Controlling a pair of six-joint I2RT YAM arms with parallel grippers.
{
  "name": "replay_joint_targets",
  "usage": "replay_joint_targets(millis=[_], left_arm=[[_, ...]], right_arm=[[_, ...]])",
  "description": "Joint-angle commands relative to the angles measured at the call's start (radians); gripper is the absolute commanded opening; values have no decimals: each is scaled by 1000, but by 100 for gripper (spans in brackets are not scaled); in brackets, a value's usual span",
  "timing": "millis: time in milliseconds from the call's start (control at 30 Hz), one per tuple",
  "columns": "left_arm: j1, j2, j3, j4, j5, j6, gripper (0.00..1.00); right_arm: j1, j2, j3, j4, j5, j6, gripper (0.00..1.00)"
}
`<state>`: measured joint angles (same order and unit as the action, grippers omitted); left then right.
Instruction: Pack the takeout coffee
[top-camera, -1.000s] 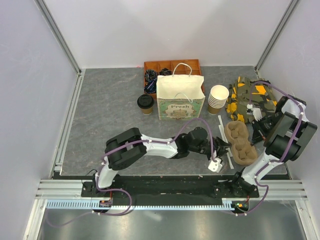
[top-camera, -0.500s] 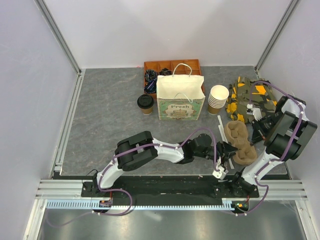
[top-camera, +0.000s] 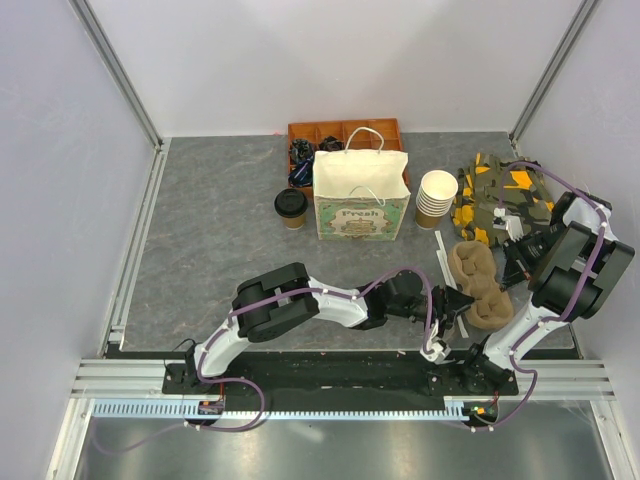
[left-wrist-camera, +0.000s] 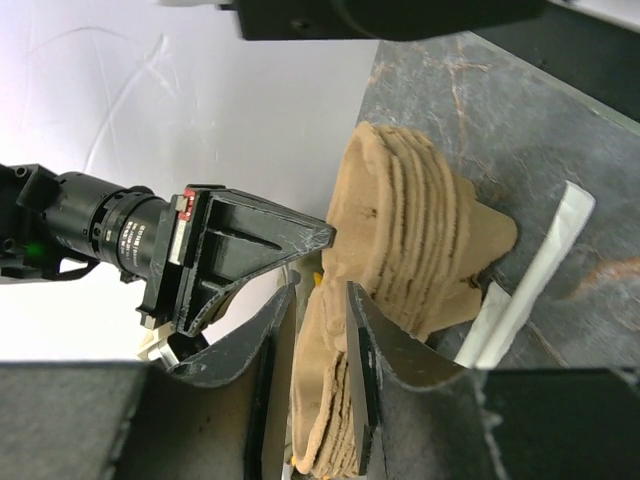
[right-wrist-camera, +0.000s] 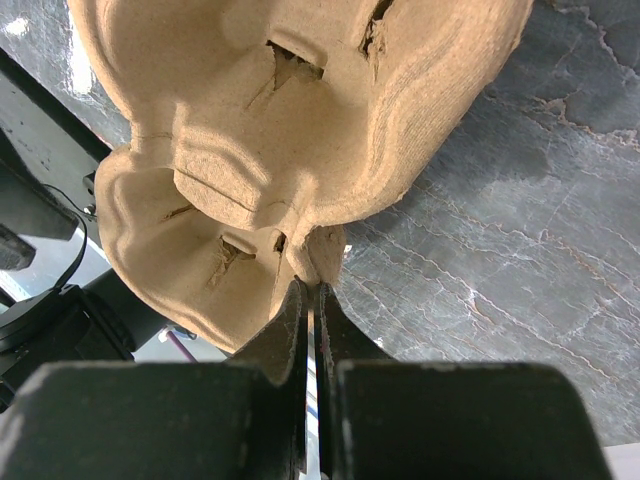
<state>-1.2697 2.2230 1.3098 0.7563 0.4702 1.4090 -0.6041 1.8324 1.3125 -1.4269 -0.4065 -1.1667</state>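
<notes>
The takeout coffee (top-camera: 291, 206), a tan paper cup with a black lid, stands upright on the grey tabletop (top-camera: 210, 250), just left of the cream paper bag (top-camera: 362, 195) printed "Fresh" and well apart from both arms. Behind the bag sits a wooden compartment box (top-camera: 340, 133); to its right stand a stack of lidless cream cups (top-camera: 436, 198) and a heap of yellow and olive packets (top-camera: 500, 195). Near the front right lies a stack of moulded-pulp cup trays (top-camera: 478, 285). The left tool (left-wrist-camera: 318, 330) reaches across and is still part open at the stack's layered near edge, not yet gripping it. The right tool (right-wrist-camera: 310, 292) pinches a thin lip of the stack's rim from the opposite side, its fingers almost together. A white paper-wrapped strip (left-wrist-camera: 530, 290) lies on the tabletop beside the trays.
</notes>
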Motion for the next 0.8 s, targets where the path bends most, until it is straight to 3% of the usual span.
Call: replay_joint_targets(millis=[0, 767], left_arm=[[-5, 6, -9, 32, -18, 85, 34], [-2, 56, 74, -12, -39, 81, 32]], right_arm=[[9, 25, 16, -35, -41, -27, 0], [9, 28, 13, -35, -43, -28, 0]])
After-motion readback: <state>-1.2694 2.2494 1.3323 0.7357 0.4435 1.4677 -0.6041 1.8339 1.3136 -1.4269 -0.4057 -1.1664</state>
